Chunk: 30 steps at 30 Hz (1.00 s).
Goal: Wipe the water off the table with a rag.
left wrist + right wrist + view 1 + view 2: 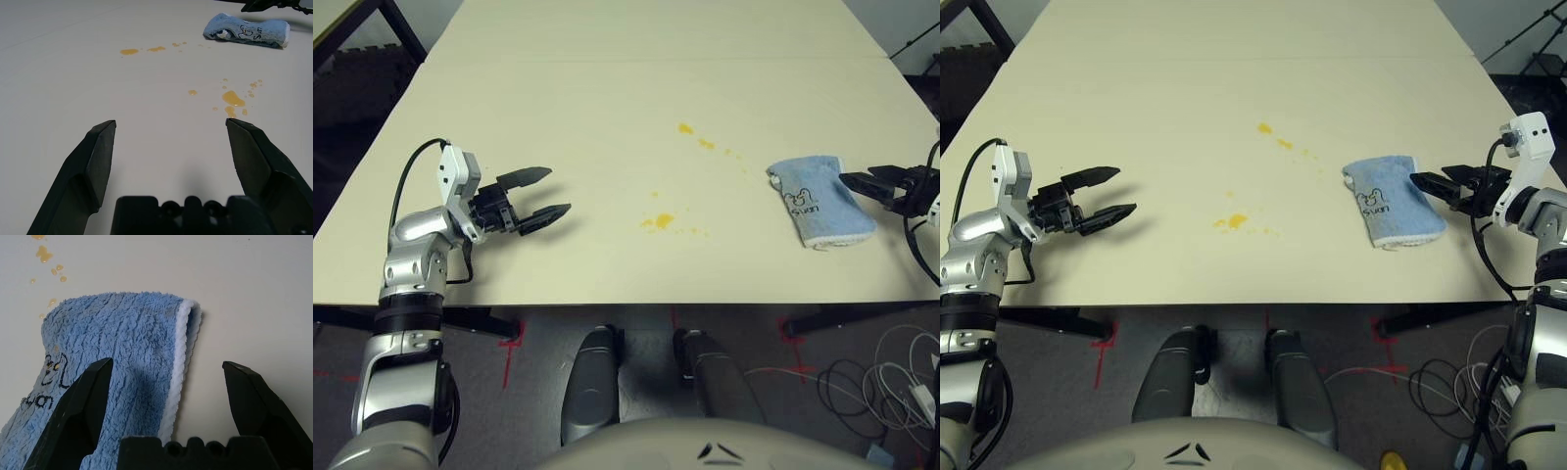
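Right gripper (pixel 1427 185) at the table's right side, fingers spread wide, tips just at the right edge of the rag (pixel 1389 203); nothing held. Right wrist view: one finger (pixel 78 406) sits over the blue terry, the other (pixel 259 406) over bare tabletop past the whitish hem, so the jaws straddle the rag's edge; contact w/ cloth can't be told. Rag lies flat on the table (pixel 1185 117), folded, light blue, dark doodle + lettering facing up on the side toward the robot, whitish hem along its near and right edges. Left gripper (pixel 548 194) on the robot's left, also open wide, empty, hovering low over bare table, pointing toward the centre; well apart from the rag. Left wrist view: both black fingers (pixel 93 161) w/ a broad gap, tabletop between them. Water (pixel 658 222): yellow-orange splotch near table centre, between the two grippers, closer to the near edge, w/ small droplets round it. Second group of droplets (pixel 686 128) farther back, trailing toward the rag's far corner; a few specks just beside the rag in right wrist view. Faint seam runs across the table behind the spill. Cables on floor at right, below the table edge.
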{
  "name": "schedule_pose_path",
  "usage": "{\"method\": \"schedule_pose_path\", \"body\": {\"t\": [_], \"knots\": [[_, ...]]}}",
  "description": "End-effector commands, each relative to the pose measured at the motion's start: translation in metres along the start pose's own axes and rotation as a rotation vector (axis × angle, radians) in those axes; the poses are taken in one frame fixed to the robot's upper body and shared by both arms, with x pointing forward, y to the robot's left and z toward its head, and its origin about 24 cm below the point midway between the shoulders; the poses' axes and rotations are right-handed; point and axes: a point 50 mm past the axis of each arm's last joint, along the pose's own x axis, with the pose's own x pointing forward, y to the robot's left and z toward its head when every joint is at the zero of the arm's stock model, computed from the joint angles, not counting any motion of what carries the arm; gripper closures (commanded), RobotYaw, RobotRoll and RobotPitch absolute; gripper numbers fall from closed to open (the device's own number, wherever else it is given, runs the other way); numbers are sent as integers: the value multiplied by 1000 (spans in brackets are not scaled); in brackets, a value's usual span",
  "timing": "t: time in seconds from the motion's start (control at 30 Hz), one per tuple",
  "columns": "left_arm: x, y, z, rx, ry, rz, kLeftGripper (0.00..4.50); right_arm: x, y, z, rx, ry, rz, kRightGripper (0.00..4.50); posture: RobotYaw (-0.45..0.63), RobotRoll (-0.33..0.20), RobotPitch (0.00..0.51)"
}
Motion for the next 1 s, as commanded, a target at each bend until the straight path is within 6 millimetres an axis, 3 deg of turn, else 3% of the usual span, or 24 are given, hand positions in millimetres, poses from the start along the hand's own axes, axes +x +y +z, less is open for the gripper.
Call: {"method": "schedule_pose_path", "body": {"t": [0.03, 0.53, 0.77, 1.0], "knots": [[4, -2, 0, 15, 12, -18, 0, 10, 6, -12, 31, 38, 15, 28, 189, 0, 201], [4, -1, 3, 27, 15, -17, 0, 57, 35, -32, 22, 108, 118, 28, 209, 0, 204], [4, -1, 3, 29, 16, -14, 0, 57, 33, -44, -65, 219, 78, 28, 207, 0, 202], [5, -1, 2, 29, 13, -16, 0, 52, 27, -40, -101, 236, 37, 2423, 202, 0, 201]]}}
